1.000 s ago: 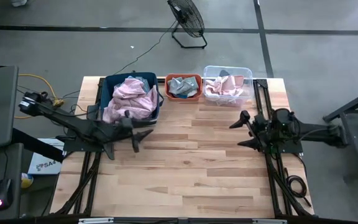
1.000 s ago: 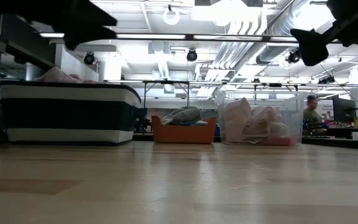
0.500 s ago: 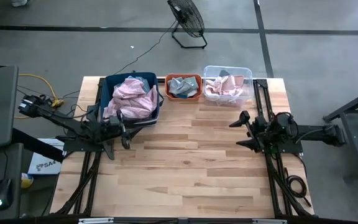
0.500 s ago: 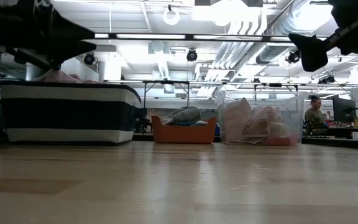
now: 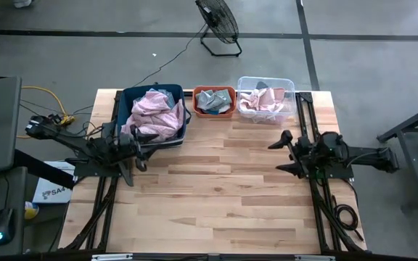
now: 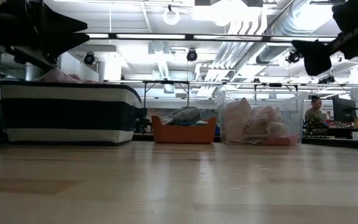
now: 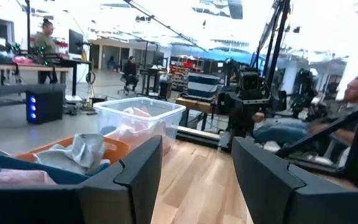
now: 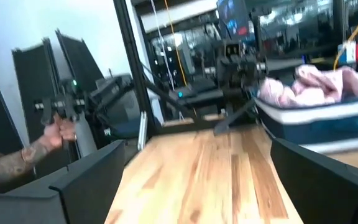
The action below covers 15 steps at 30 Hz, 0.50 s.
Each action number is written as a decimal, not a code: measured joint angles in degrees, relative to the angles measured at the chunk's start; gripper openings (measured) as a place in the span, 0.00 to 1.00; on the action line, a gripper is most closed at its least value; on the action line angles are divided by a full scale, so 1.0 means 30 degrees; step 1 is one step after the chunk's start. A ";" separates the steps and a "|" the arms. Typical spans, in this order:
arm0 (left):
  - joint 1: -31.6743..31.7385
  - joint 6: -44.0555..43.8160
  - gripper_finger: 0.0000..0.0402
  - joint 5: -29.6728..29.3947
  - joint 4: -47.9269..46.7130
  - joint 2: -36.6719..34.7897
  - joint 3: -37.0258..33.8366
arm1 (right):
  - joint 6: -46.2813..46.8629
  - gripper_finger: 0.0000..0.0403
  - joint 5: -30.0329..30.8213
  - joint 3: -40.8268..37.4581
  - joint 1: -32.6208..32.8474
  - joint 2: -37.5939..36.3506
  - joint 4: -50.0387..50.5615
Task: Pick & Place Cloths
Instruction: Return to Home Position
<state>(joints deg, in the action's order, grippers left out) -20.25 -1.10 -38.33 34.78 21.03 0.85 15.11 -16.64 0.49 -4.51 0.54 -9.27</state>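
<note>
A large pale pink cloth [image 5: 154, 112] is heaped in the navy bin [image 5: 127, 109] at the table's far left. A grey-green cloth [image 5: 210, 101] lies in the small orange bin [image 5: 214, 90], and pink and white cloths [image 5: 261, 101] fill the clear bin [image 5: 265, 80]. My left gripper [image 5: 147, 148] hovers open just in front of the navy bin, with nothing between its fingers [image 7: 138, 180]. My right gripper [image 5: 276, 156] hangs wide open over the table's right side, in front of the clear bin, and is also bare.
The three bins stand in a row along the table's far edge. The wooden tabletop [image 5: 216, 196] stretches toward the near edge. A floor fan [image 5: 218, 25] stands behind the table. People sit at desks in the room beyond, and a hand [image 8: 58, 130] shows past the left edge.
My left gripper has drawn back toward the table's left edge and sunk, ending close in front of the navy bin, still open. My right gripper has sunk slightly. The cloths have not moved.
</note>
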 joint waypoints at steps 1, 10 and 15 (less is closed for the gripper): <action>0.0000 0.0268 0.47 0.0000 -0.0161 -0.0115 -0.0003 | -0.0098 0.98 0.0035 -0.0001 0.0000 -0.0068 0.0349; 0.0000 0.2543 0.47 -0.0906 -0.0709 -0.0587 -0.0032 | -0.1496 0.98 0.0792 -0.0007 0.0007 0.0008 0.1940; 0.0007 0.1772 0.47 -0.3457 -0.1679 -0.0587 -0.0047 | -0.1472 0.98 0.1587 -0.0015 0.0007 0.0044 0.2103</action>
<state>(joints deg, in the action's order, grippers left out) -20.23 4.21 -48.70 29.74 19.27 0.71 10.70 -11.88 0.45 -4.49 0.67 -2.96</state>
